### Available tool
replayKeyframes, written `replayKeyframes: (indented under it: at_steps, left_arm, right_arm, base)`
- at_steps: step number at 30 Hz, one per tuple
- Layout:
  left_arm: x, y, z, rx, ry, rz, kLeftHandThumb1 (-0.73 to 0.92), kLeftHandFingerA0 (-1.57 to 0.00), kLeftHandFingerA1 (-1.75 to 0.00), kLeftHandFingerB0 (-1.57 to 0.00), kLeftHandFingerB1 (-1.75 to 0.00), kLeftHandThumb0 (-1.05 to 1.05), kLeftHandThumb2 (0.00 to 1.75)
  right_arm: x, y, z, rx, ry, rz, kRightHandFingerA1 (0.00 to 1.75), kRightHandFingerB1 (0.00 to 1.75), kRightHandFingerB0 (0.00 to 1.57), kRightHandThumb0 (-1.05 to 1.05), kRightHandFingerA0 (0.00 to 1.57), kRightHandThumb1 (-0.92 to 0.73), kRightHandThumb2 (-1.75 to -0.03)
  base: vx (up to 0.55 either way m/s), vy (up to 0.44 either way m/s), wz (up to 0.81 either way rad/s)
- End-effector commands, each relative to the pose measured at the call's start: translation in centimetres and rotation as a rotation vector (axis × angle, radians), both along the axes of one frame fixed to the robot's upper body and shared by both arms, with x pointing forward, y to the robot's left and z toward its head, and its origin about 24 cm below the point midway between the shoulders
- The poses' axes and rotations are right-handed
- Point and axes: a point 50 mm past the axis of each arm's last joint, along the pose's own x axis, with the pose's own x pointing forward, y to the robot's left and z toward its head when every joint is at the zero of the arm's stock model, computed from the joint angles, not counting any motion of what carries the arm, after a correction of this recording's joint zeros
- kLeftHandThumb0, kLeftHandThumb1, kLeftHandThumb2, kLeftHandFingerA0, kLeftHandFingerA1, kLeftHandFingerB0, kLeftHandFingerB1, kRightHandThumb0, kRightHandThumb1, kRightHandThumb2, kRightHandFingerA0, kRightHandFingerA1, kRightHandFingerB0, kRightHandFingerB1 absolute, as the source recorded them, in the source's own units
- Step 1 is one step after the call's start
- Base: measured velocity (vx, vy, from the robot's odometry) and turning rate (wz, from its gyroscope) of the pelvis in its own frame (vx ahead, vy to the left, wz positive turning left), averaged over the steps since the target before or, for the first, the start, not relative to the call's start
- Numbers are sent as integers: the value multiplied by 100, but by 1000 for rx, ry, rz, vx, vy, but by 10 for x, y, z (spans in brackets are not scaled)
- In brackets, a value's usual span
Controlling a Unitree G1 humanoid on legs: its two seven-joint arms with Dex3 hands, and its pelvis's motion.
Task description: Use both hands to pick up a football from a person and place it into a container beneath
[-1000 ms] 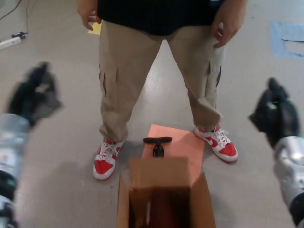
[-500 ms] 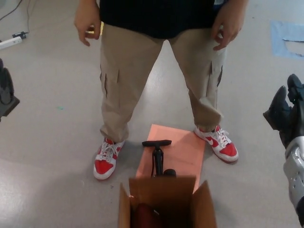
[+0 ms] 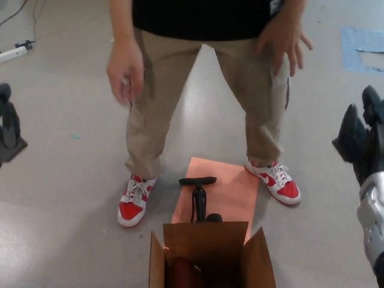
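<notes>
Football (image 3: 187, 273) in cardboard box (image 3: 258, 264) on grey concrete floor (image 3: 66, 198).

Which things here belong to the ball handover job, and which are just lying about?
Part of the job:
cardboard box
dark reddish ball inside it
person's hands, holding nothing
left hand
right hand

Lying about:
black hand pump
orange mat
blue patch on the floor
white object at far left
</notes>
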Motion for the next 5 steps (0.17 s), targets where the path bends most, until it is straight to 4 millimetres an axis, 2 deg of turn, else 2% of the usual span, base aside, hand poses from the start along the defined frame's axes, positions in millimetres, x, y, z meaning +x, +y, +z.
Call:
replayKeyframes:
  at_steps: [1,2,5]
  left_arm:
    - [-24,3,-31,19,35,6,87,0,-3,0,0,-97,113]
    - [-30,6,-40,31,86,29,82,0,-11,0,-8,-88,114]
    - [-37,8,-51,72,142,23,82,0,-12,0,-10,-86,115]
  right_arm:
    - [-12,-8,-26,-156,133,-5,16,10,0,-79,0,-76,-97]
    - [-16,-7,-35,-188,185,12,20,13,0,-85,0,-84,-115]
    - [-20,-8,-44,-209,247,43,17,14,0,-82,0,-82,-114]
  base:
    - [0,0,0]
    - [0,0,0]
    - [0,0,0]
